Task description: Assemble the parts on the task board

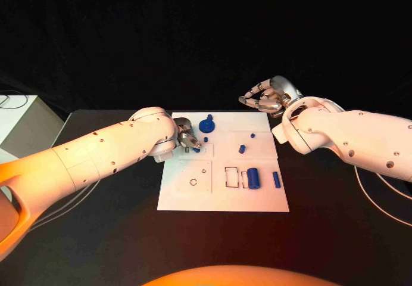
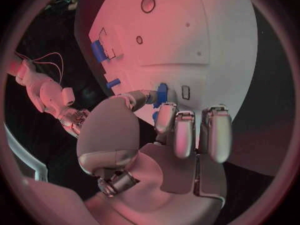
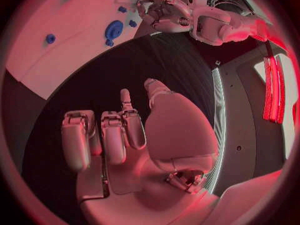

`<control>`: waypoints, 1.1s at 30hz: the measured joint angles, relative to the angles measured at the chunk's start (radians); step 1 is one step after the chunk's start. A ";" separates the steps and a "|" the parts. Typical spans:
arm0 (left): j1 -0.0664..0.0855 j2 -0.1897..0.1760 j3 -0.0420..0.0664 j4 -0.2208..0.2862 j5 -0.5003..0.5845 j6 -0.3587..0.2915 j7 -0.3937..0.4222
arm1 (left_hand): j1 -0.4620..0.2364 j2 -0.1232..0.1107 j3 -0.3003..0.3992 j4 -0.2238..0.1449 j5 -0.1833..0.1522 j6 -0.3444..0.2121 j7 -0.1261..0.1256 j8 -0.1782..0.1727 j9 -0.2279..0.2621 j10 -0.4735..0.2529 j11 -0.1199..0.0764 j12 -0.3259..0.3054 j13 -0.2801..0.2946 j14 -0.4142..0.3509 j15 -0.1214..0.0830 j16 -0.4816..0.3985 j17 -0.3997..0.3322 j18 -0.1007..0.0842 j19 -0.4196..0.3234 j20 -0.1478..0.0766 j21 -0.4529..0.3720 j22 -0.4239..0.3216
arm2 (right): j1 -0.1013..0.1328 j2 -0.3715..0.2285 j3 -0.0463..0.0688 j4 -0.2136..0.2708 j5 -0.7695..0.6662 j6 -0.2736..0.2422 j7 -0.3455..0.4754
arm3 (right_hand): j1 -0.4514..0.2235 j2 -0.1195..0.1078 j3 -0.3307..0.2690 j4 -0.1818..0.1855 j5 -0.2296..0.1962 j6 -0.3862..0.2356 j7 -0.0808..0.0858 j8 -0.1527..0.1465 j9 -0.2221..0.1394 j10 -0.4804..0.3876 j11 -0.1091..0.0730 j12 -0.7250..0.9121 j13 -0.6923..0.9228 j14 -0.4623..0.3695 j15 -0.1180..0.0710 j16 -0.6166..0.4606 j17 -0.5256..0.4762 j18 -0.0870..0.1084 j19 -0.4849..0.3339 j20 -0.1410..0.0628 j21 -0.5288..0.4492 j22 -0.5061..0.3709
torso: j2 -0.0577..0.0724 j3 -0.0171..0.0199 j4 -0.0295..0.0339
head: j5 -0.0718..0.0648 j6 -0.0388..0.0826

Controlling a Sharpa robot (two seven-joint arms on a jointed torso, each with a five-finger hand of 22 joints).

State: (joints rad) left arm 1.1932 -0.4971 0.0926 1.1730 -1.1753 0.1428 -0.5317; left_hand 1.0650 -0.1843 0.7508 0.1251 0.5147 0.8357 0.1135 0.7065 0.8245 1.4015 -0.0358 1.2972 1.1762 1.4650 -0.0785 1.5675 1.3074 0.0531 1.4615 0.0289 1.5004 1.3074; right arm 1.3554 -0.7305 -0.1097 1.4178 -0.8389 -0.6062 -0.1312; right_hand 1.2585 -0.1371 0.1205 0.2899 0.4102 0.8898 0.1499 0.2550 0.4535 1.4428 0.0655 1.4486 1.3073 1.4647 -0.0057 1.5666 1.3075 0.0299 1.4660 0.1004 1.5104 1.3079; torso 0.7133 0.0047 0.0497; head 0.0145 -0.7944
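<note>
Task board (image 1: 258,199): white plate, centre of black table (image 1: 103,238), long axis running away from the robot.

Parts, placed or loose: blue round disc piece (image 1: 207,125) near the far edge; small blue peg (image 1: 242,148) mid-board; smaller blue piece (image 1: 252,136) just beyond it; large blue cylinder (image 1: 254,178) lying flat beside a rectangular outline, long axis pointing away from the robot; slim blue bar (image 1: 276,179) lying parallel, just beside it toward the board's right edge.

Left hand (image 1: 188,140): over the board's far left corner, fingers curled onto a small blue part (image 2: 162,92) at the fingertips; appears pinched, though contact is partly hidden.

Right hand (image 1: 267,98): raised off the board's far right corner, fingers curled in, holding nothing.

Progress, judged: early; cylinder and bar unseated, round holes at the near left unfilled; most insertion left
</note>
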 measured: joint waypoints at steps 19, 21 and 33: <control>0.002 0.012 0.001 -0.007 0.001 0.017 -0.001 | -0.021 -0.008 -0.006 -0.006 0.000 0.009 -0.001 0.000 0.176 0.011 -0.007 0.007 0.012 0.000 -0.007 0.000 0.000 0.000 0.004 -0.004 0.004 0.000 | 0.000 -0.001 0.000 0.000 0.000 0.000 -0.001 | -0.004 0.004 0.000 0.000 0.000 -0.004 -0.004 0.000 0.006 0.000 0.000 0.000 0.001 0.000 0.000 0.000 0.000 0.000 0.000 0.000 0.000 0.000 | -0.001 0.0007 -0.0001 | -0.003 -0.007; 0.002 0.012 0.001 -0.007 0.001 0.019 -0.001 | -0.021 -0.008 -0.009 -0.009 0.000 0.009 -0.001 0.000 0.177 0.011 -0.007 0.007 0.012 0.000 -0.007 0.000 0.000 0.000 0.004 -0.004 0.004 0.000 | 0.000 -0.001 0.000 0.000 0.000 0.001 -0.001 | -0.004 0.004 0.000 0.000 0.000 -0.004 -0.004 0.000 0.006 0.000 0.000 0.000 0.001 0.000 0.000 0.000 0.000 0.000 0.000 0.000 0.000 0.000 | -0.001 0.0007 -0.0001 | -0.003 -0.007; 0.003 0.012 0.002 -0.008 -0.001 0.028 0.000 | -0.021 -0.008 -0.028 -0.028 -0.010 0.012 -0.005 -0.009 0.191 0.017 -0.013 0.007 0.012 0.000 -0.014 0.000 0.000 0.000 0.004 -0.004 0.004 0.000 | 0.000 -0.001 0.000 0.000 0.000 0.001 -0.001 | -0.004 0.004 0.000 0.000 0.000 -0.004 -0.004 0.000 0.006 0.000 0.000 0.000 0.001 0.000 0.000 0.000 0.000 0.000 0.000 0.000 0.000 0.000 | -0.001 0.0000 0.0005 | -0.005 -0.008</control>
State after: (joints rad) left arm 1.1957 -0.4849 0.0942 1.1654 -1.1763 0.1709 -0.5317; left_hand 1.0443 -0.1923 0.7231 0.0974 0.5051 0.8478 0.1086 0.6971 1.0154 1.4185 -0.0484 1.3040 1.1885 1.4650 -0.0930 1.5675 1.3074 0.0531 1.4652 0.0251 1.5044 1.3073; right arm 1.3554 -0.7318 -0.1097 1.4179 -0.8391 -0.6055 -0.1320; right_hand 1.2542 -0.1328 0.1205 0.2899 0.4102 0.8862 0.1463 0.2550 0.4593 1.4428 0.0654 1.4486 1.3079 1.4647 -0.0057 1.5666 1.3074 0.0298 1.4660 0.1004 1.5104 1.3075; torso 0.7122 0.0047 0.0501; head 0.0095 -0.8027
